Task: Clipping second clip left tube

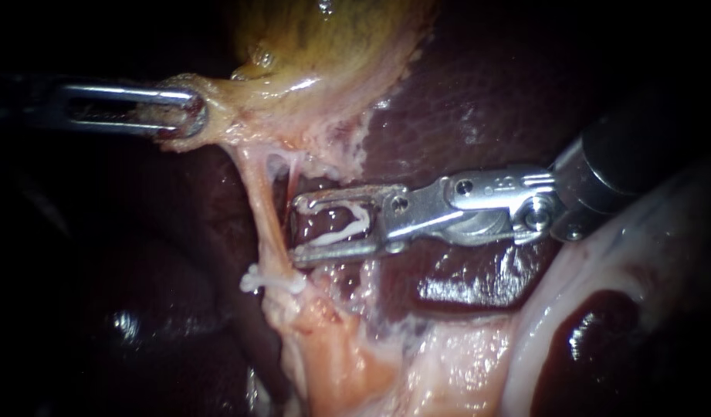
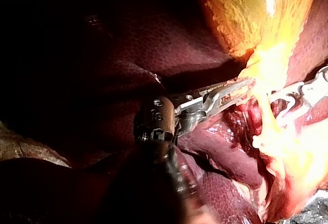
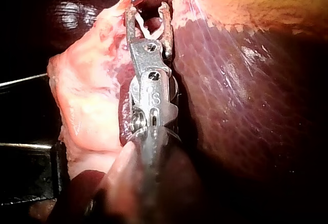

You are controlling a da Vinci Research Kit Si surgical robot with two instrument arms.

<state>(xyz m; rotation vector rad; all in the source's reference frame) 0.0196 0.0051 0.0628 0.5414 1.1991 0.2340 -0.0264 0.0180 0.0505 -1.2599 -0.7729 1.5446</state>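
Pulling the gallbladder neck tight, the left claw stretches the left tube straight. The right claw is spread wide and holds a new clip. The tube is just ahead of its tips, and another clip sits just below them.
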